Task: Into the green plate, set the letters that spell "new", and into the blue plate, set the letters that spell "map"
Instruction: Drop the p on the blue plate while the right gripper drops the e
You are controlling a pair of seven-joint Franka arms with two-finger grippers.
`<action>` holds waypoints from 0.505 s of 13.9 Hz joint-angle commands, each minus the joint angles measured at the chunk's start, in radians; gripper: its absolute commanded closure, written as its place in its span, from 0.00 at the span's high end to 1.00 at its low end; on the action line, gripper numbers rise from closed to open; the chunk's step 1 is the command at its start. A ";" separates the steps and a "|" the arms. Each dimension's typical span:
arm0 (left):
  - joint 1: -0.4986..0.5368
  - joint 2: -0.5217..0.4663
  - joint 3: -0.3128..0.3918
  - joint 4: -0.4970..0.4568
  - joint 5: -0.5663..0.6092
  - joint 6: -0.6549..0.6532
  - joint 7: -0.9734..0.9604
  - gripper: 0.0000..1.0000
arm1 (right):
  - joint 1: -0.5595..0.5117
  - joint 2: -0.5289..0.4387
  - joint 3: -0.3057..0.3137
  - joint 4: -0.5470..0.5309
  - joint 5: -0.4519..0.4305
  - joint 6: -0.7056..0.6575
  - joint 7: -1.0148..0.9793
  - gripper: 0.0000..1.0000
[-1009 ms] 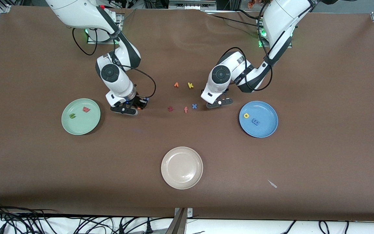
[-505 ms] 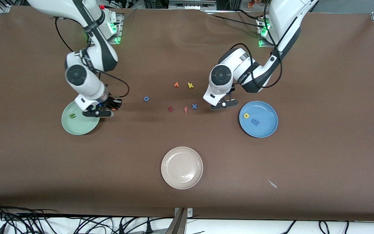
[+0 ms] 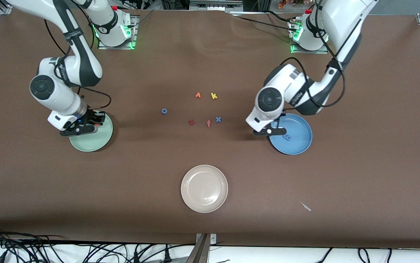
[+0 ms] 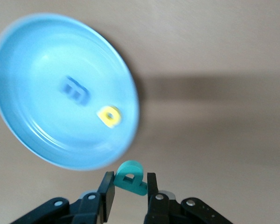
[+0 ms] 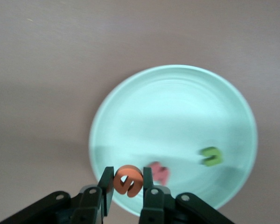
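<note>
- My right tool [image 5: 126, 183] pinches the orange e [image 5: 128, 180] between its fingers. In the right wrist view the letter hangs over the rim of the green plate [image 5: 130, 93], on the side where the pink-red w [image 5: 158, 172] lies, with the green n [image 5: 211, 156] deeper in the dish.
- In the front view the right tool [image 3: 79, 127] sits over the edge of the green plate [image 3: 100, 144] that faces the right arm's end of the worktop. I judge a short carry toward the plate's middle is wanted before letting go.
- My left tool [image 4: 129, 189] is clamped on the teal p [image 4: 130, 178]. It hangs just off the rim of the blue plate [image 4: 32, 56], not yet over the bowl that holds the yellow a [image 4: 108, 116] and the blue m [image 4: 74, 91].
- In the front view the left tool [image 3: 270, 130] is over the blue plate's [image 3: 299, 146] edge toward the worktop's middle. I judge the plate's centre lies away from the loose letters, toward the left arm's end.
- Each arm is nearest its own plate, so no crossing looks needed.
</note>
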 commanded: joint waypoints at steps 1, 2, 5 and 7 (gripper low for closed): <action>0.096 0.001 -0.008 0.007 0.036 -0.007 0.171 0.25 | -0.055 -0.015 -0.023 -0.018 -0.010 0.001 -0.098 0.26; 0.123 0.010 -0.008 0.005 0.035 -0.005 0.215 0.25 | -0.057 -0.004 -0.029 -0.018 -0.004 0.005 -0.110 0.38; 0.139 0.031 -0.008 0.005 0.035 0.013 0.233 0.77 | -0.064 0.004 -0.031 -0.030 0.005 0.028 -0.109 0.88; 0.137 0.030 -0.008 0.005 0.030 0.013 0.233 1.00 | -0.064 0.004 -0.029 -0.028 0.007 0.028 -0.101 0.88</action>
